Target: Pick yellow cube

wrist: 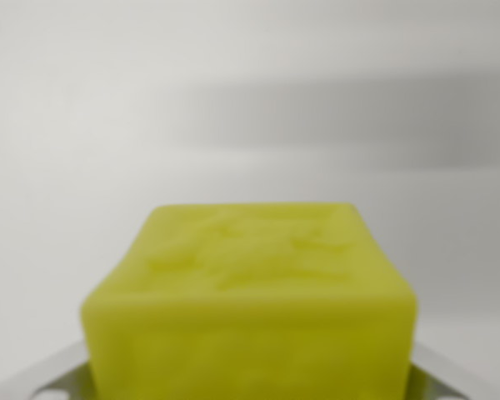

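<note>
The yellow cube [250, 308] fills the lower middle of the wrist view, very close to the camera and blurred, with a faint raised pattern on its top face. My gripper [250, 379] is shut on the yellow cube. Only the grey fingers [54, 377] show, one pressed against each side of the cube at the bottom corners of the picture. The cube's lower part is cut off by the frame's bottom edge.
Behind the cube lies a plain white surface [108, 125]. A broad soft grey shadow band [358, 117] runs across its upper right.
</note>
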